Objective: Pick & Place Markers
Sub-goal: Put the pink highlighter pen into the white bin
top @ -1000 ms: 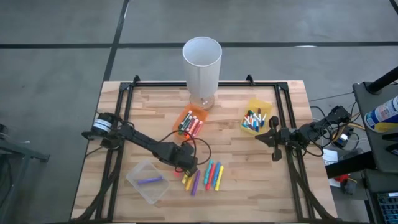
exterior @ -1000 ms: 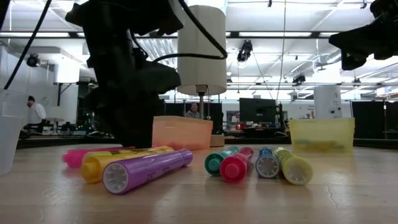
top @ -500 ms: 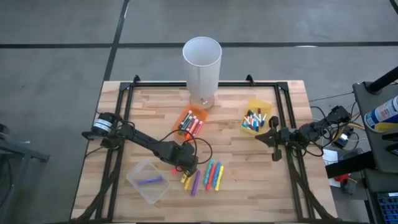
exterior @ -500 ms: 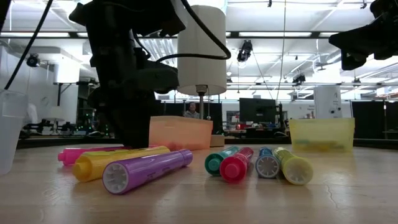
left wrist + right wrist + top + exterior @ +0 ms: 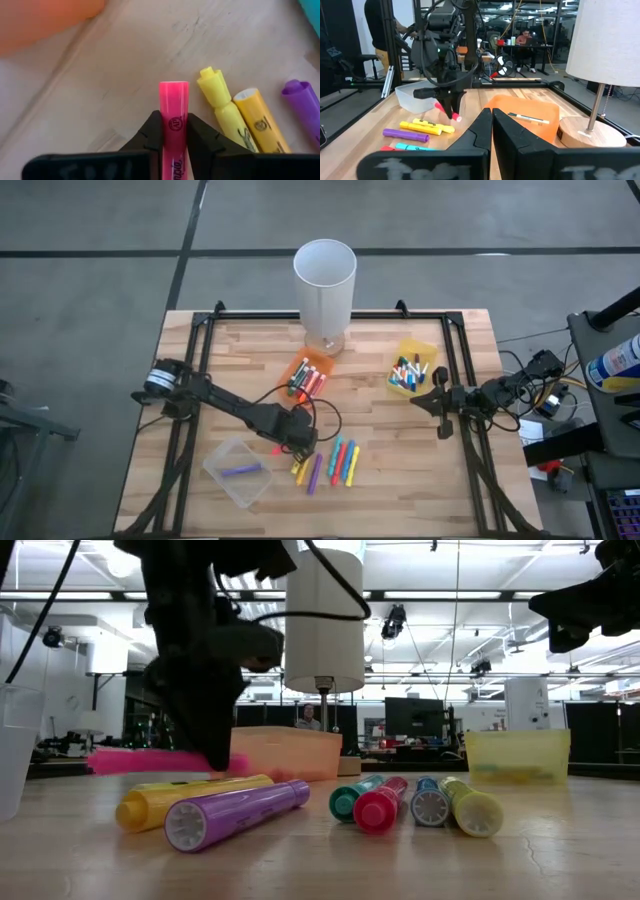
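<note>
The loose markers (image 5: 330, 465) lie in a row on the table (image 5: 380, 480), with the clear bin (image 5: 238, 470) just beside them on the left arm's side and the orange bin (image 5: 308, 376) and white cylinder (image 5: 325, 280) beyond. Nothing blocks the bins. The low view shows the pink marker (image 5: 150, 761) lifted off the wood above the yellow marker (image 5: 190, 802) and purple marker (image 5: 235, 815); the left wrist view shows the left gripper (image 5: 173, 131) clamped on its barrel, flat end poking forward past the fingertips. The right gripper (image 5: 491, 120) waits closed and empty near the yellow bin (image 5: 413, 370).
</note>
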You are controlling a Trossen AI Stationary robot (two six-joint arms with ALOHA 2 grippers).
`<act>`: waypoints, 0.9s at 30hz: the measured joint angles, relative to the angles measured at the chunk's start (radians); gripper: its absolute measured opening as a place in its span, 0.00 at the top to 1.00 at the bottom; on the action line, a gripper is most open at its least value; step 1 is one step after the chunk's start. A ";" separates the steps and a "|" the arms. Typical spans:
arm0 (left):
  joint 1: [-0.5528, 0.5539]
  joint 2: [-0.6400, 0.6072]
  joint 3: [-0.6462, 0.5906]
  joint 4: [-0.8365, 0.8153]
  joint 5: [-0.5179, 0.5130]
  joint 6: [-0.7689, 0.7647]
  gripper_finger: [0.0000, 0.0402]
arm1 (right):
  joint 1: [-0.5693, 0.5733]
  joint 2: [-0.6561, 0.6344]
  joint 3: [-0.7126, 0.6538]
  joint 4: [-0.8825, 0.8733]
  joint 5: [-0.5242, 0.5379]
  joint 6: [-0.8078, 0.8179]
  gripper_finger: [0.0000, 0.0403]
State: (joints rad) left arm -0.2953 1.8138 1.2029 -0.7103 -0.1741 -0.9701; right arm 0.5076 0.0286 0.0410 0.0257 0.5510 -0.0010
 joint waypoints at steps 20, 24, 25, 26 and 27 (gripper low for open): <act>-0.069 -0.012 0.251 -0.360 -0.033 0.181 0.88 | 0.000 -0.001 0.000 0.000 0.000 0.000 0.98; -0.099 -0.030 0.271 -0.414 -0.052 0.192 0.88 | 0.000 -0.001 0.000 0.000 0.000 0.000 0.98; -0.110 -0.036 0.271 -0.418 -0.053 0.203 0.88 | 0.000 -0.001 0.000 0.000 0.000 0.000 0.98; -0.122 -0.046 0.271 -0.419 -0.052 0.211 0.87 | 0.000 -0.001 0.000 0.000 0.000 0.000 0.98; -0.134 -0.056 0.268 -0.418 -0.052 0.214 0.87 | 0.000 -0.001 0.000 0.000 0.000 0.000 0.98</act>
State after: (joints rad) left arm -0.4295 1.7582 1.4709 -1.1288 -0.2260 -0.7560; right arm 0.5079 0.0280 0.0410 0.0257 0.5510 -0.0010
